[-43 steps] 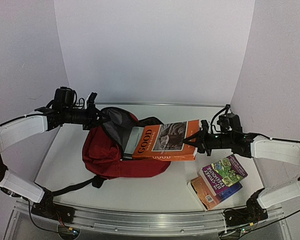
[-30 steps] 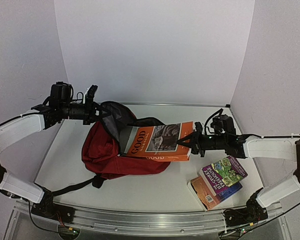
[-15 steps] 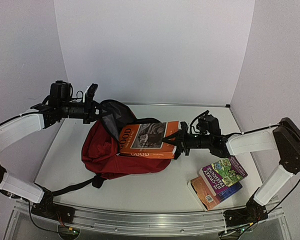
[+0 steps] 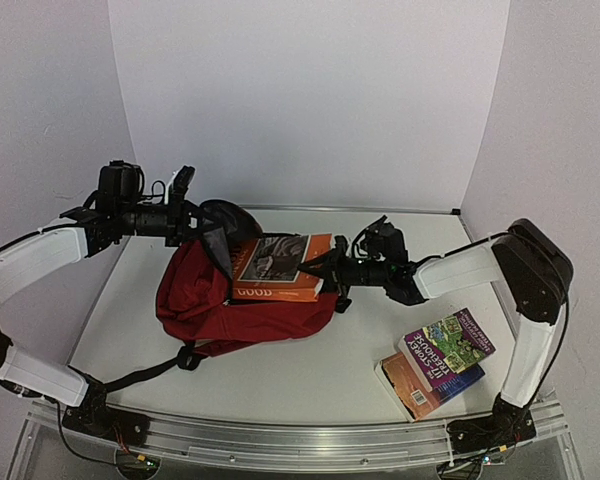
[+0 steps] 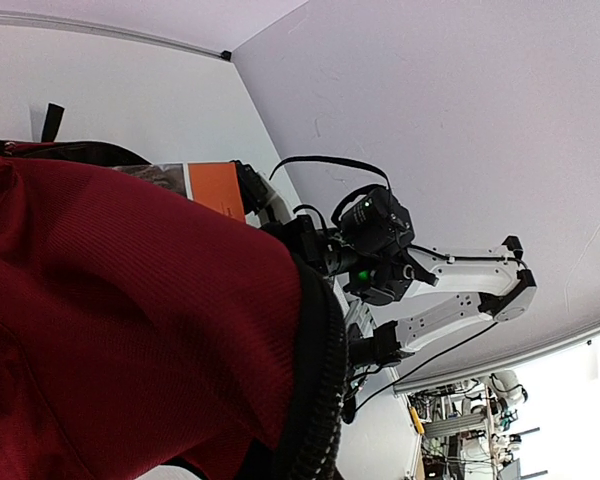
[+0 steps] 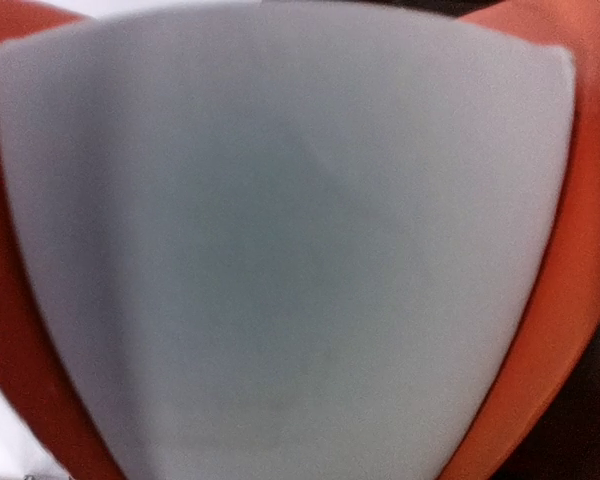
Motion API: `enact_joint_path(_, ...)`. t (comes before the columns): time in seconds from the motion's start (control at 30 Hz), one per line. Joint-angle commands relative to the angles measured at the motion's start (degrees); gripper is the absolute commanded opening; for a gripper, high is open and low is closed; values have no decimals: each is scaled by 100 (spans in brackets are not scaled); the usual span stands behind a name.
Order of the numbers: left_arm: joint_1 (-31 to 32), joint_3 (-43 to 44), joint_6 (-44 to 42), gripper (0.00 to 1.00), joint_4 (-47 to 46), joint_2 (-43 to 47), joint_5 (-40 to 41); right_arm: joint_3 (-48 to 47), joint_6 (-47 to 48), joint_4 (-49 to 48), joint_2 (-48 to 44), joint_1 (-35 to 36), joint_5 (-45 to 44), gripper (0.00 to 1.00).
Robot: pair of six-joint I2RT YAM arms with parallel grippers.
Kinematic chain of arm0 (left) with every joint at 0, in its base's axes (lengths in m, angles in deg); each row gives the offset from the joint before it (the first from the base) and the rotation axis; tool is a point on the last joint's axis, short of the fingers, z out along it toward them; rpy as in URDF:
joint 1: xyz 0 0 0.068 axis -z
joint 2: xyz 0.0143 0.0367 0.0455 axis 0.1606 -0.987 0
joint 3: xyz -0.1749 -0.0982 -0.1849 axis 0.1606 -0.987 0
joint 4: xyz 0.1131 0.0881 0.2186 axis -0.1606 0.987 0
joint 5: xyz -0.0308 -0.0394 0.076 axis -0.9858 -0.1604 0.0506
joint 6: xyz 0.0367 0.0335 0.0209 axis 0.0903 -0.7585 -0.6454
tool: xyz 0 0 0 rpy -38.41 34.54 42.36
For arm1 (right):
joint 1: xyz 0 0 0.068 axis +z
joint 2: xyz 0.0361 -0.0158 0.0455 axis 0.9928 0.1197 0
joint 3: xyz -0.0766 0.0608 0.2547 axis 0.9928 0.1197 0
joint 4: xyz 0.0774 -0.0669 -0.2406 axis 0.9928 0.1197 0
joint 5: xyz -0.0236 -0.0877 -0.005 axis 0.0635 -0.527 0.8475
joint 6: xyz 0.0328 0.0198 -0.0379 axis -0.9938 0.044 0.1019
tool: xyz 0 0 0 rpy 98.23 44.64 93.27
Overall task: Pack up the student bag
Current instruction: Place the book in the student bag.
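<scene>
1 student bag [image 4: 230,312]: left gripper [image 4: 200,228] pinching rim, right gripper [image 4: 326,270] beside, pinching book [image 4: 278,264].

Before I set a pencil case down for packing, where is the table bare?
Bare table between bag and book stack; also left of the bag, and behind the right arm. Crowded at the bag mouth: left gripper, right gripper, orange book.

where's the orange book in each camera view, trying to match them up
Top external: the orange book sits left of centre, its left end at the mouth of the red bag.
Left wrist: only an orange corner shows, upper left, behind the red bag.
Right wrist: it fills the blurred frame, pale page edge between orange covers.
Shared landmark: the red bag, in the top and left wrist views only.
</scene>
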Motion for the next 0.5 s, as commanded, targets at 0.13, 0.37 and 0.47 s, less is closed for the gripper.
enact_joint_path(0.13, -16, 345, -46, 0, -486, 237, -183, -1076, 39, -549, 849, 455, -261, 21)
enact_joint_path(0.37, -14, 338, 24, 0, -501, 249, -252, -2061, 133, -445, 1332, 638, -160, 28)
enact_joint_path(0.47, -4, 335, 90, 0, -614, 186, -348, -2588, 138, -323, 1678, 686, -112, 29)
